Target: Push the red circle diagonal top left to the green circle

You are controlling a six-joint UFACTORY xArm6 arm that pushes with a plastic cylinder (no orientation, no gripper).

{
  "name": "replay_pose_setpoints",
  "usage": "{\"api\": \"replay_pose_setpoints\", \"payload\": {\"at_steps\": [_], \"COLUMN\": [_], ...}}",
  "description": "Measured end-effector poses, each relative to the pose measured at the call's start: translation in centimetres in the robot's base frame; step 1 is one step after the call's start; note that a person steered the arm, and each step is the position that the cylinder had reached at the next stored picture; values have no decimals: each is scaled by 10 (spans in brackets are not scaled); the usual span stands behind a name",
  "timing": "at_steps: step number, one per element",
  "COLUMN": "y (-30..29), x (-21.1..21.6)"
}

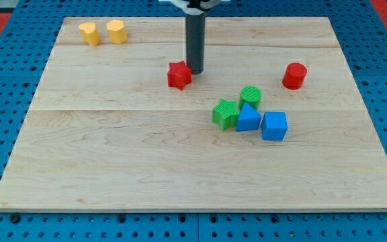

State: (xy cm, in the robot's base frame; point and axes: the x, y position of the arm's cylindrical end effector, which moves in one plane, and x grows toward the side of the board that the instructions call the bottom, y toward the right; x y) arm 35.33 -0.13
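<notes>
The red circle (294, 75) stands at the view's right, upper part of the wooden board (113, 168). The green circle (250, 96) lies down and left of it, touching a cluster of blocks. My tip (195, 70) is at the lower end of the dark rod, touching the right side of a red star-shaped block (178, 74), far to the left of the red circle.
A green block (225, 113), a blue triangular block (248, 118) and a blue cube (274, 126) cluster around the green circle. Two yellow blocks, one (89, 33) and another (116, 31), sit at the view's top left.
</notes>
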Motion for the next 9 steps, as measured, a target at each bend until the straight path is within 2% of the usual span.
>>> {"api": "replay_pose_setpoints", "payload": {"at_steps": [1, 2, 3, 4, 6, 7, 8, 9], "y": [-31, -120, -165, -118, 153, 254, 249, 195], "x": [16, 16, 15, -13, -30, -31, 9, 17]}}
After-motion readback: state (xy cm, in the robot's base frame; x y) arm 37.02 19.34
